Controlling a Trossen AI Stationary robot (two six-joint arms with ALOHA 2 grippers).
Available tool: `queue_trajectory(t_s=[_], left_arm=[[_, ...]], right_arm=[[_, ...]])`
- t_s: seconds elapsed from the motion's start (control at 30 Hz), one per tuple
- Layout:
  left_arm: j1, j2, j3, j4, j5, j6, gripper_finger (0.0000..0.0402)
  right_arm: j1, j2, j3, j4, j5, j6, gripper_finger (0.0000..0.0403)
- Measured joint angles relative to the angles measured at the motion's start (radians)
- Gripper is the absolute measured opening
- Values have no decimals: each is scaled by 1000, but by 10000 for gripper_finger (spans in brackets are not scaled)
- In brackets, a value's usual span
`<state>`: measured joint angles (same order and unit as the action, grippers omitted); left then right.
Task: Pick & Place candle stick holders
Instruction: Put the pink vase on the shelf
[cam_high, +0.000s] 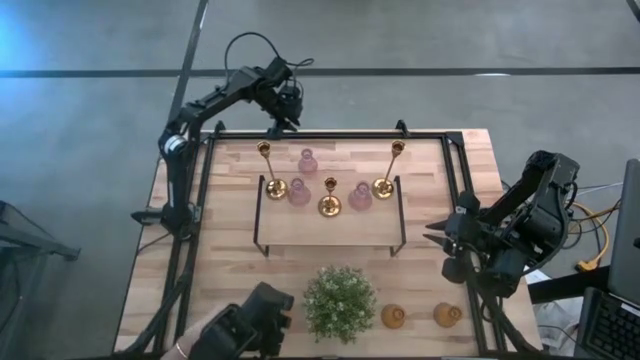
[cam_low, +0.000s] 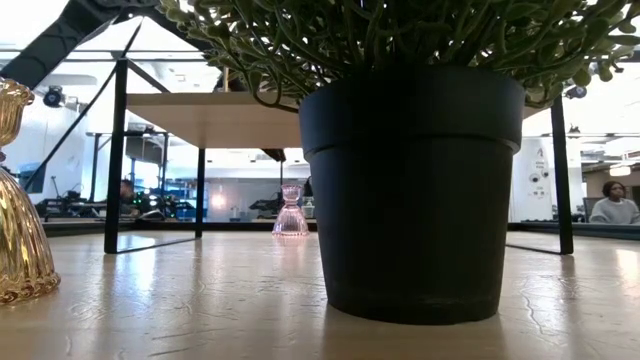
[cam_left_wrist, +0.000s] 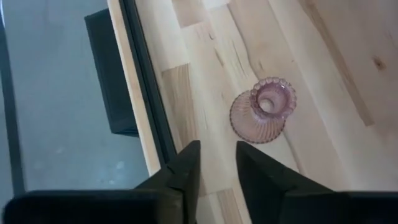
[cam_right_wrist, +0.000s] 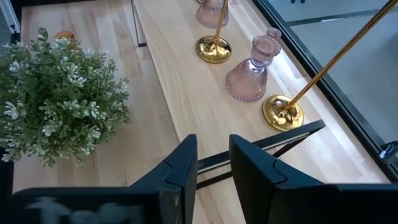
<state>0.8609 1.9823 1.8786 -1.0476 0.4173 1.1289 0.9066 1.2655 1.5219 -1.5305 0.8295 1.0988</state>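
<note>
Three brass candle stick holders (cam_high: 330, 197) and two pink glass ones (cam_high: 360, 196) stand on their round feet on a low wooden shelf (cam_high: 330, 228). A third pink holder (cam_left_wrist: 264, 109) stands upright on the table behind the shelf. My left gripper (cam_left_wrist: 217, 155) hovers over the table's far edge beside it, open by a narrow gap, with nothing between the fingers. Two amber holders (cam_high: 447, 315) stand near the front right. My right gripper (cam_right_wrist: 213, 152) hangs at the table's right side, narrowly open and holding nothing, pointing toward the shelf.
A bushy green plant (cam_high: 340, 303) in a black pot (cam_low: 410, 190) stands at the front middle. The shelf's black frame legs (cam_high: 258, 235) and the black rail (cam_left_wrist: 146, 93) along the table's far edge are close by. A person's black-gloved hand reaches in at the front left.
</note>
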Motion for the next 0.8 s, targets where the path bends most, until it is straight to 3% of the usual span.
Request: queue_trajectory(t_s=[0.17, 0.57, 0.8], left_arm=[[-35, 2, 0, 0, -10, 23, 127], [-100, 30, -2, -20, -16, 47, 124], [-125, 43, -11, -15, -16, 57, 124]], right_arm=[[0, 0, 0, 1, 0, 0, 90], [0, 0, 0, 3, 0, 0, 68], [0, 0, 0, 3, 0, 0, 77]])
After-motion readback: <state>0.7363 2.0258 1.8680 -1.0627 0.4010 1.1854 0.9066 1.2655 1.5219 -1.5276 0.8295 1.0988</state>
